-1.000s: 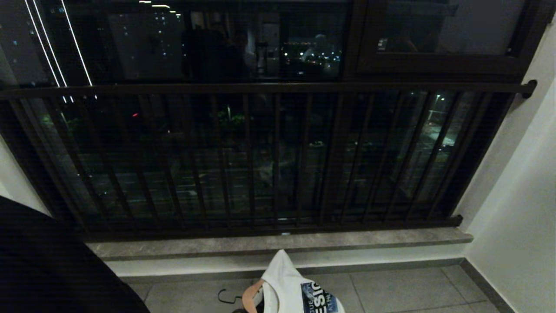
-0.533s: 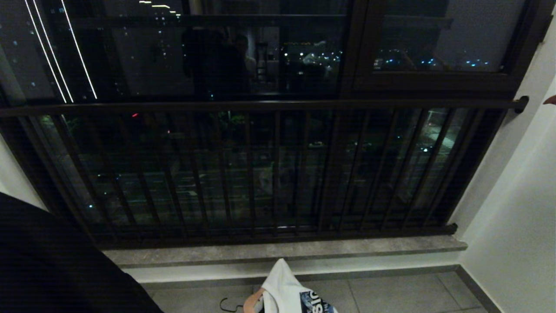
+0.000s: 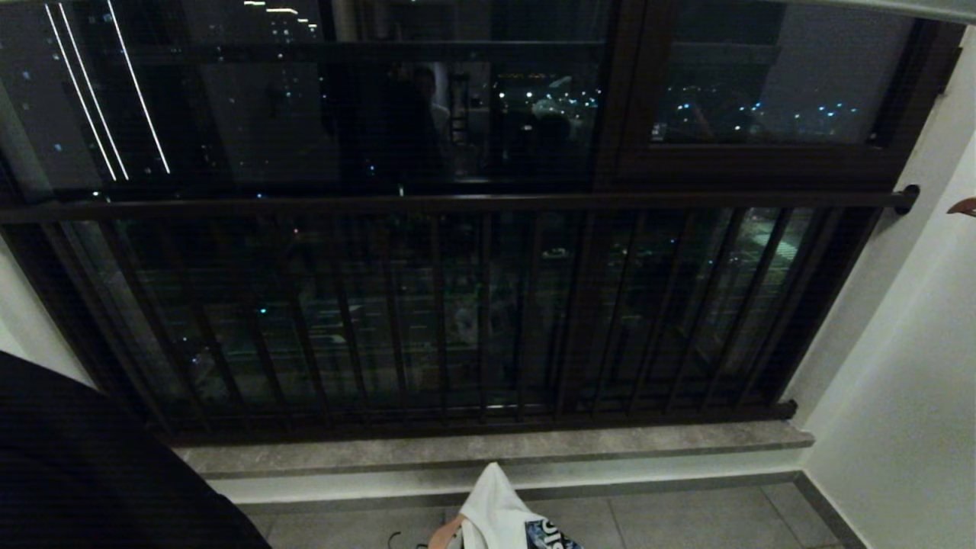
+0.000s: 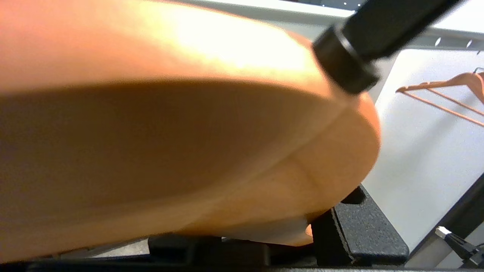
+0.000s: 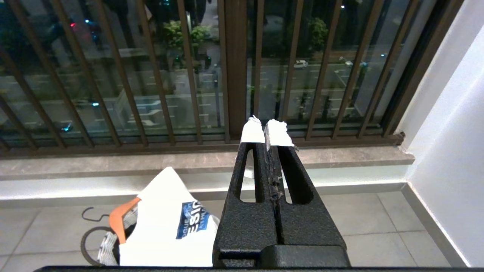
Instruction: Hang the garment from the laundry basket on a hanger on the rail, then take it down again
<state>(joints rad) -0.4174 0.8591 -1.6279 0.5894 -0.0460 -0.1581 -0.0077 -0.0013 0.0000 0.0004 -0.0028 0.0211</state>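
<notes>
Left hand (image 4: 325,234): jaws partway closed, clamped on an orange wooden hanger (image 4: 189,132) that fills nearly all of the left wrist view. One black finger (image 4: 359,230) pressed against the underside of the hanger's curved body; the hanger's black hook stem (image 4: 363,37) slanting up and away from it. Beyond the held hanger, against a white wall: the rail (image 4: 446,37), pale grey with round dark holes, and a second orange hanger (image 4: 453,83) hooked beneath it. Held hanger well apart from the rail.

Right hand (image 5: 266,132): fingers pressed flat together, white-taped tips touching, nothing between them, pointing towards the dark brown window bars (image 5: 234,75) and the stone sill (image 5: 340,158).

At the bottom centre of the head view, on the tiled floor just before the sill: the white garment (image 3: 496,511) with a blue print, partly cut off by the frame edge. Seen more fully from the right wrist: garment (image 5: 170,223) draped on a third orange hanger (image 5: 123,219) and standing up out of the laundry basket (image 5: 107,245), only a sliver of the black-and-white side visible.

Far right edge of the head view: an orange hanger tip (image 3: 962,206). Lower left: a large dark shape (image 3: 91,473), too dim to identify.
</notes>
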